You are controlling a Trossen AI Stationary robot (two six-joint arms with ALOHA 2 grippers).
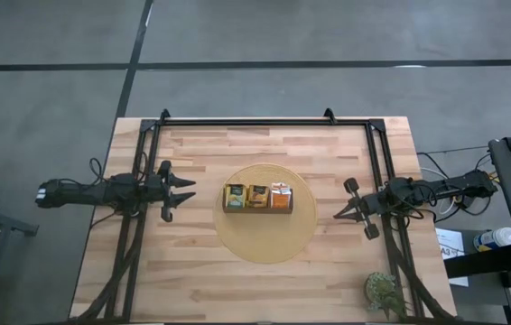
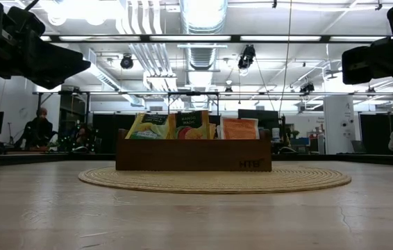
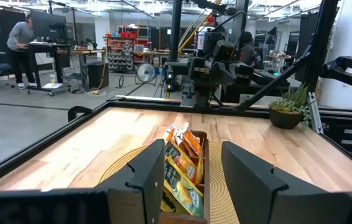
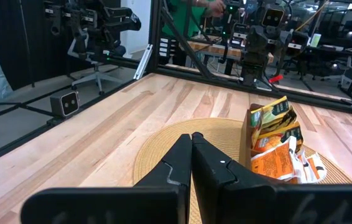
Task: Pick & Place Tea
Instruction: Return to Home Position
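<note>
Left gripper [image 1: 186, 191], mid-left, hangs open and empty; right gripper [image 1: 338, 215], mid-right, is closed. I see the tea [image 1: 257, 195] in the middle tray [image 2: 182, 158], so I think we're done.

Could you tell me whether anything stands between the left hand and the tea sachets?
Nothing visible does: only the light wooden table and round woven mat lie between the open left hand and the small square tea sachets in their brown wooden tray.

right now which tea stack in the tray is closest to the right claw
The bright orange sachets with white edges, at the end facing the right claw; the yellow-orange sachets and green-and-yellow sachets sit farther from it.
</note>
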